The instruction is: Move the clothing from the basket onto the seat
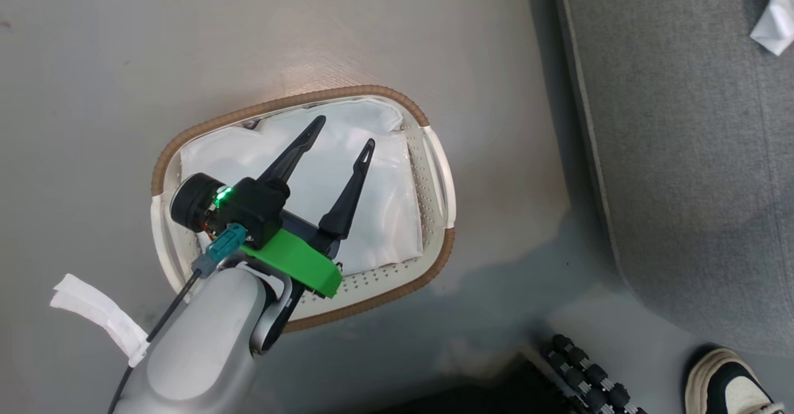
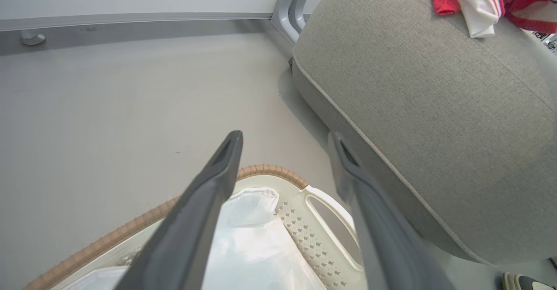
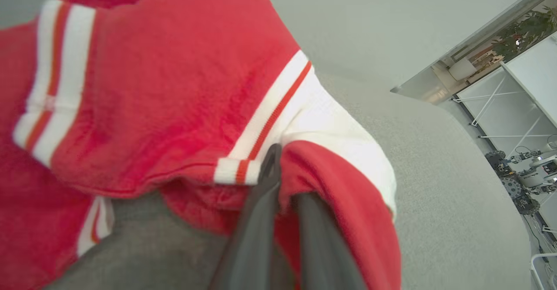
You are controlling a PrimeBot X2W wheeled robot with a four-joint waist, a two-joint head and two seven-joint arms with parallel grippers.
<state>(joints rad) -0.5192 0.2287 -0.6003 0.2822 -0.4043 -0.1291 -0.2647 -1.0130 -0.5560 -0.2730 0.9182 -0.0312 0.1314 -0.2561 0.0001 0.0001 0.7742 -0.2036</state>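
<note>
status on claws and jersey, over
Left claw open above basket, white liner inside. Right claw shut on jersey, jersey lying on seat. Person's shoe beside seat.

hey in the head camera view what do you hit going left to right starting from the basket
basket → bare floor → seat → jersey at the far right top corner
</note>
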